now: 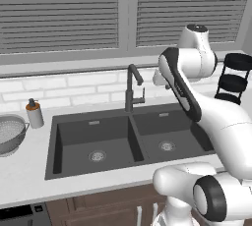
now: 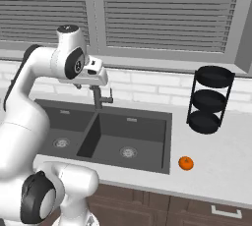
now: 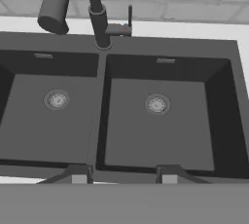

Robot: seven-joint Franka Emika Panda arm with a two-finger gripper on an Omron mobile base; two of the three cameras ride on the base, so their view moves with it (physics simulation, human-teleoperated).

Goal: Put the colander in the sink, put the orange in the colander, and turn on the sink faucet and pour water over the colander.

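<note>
Gripper (image 3: 124, 178) hangs above the sink (image 3: 99, 121), fingertips (image 3: 79, 178) partly apart, holding nothing. Divider lies between them; sink faucet (image 3: 97, 21) beyond.

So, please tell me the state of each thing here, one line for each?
colander: upright on the counter left of the sink, empty
sink: both basins empty and dry
orange: on the counter right of the sink
sink faucet: off, no water
gripper: jaws apart, holding nothing
</note>
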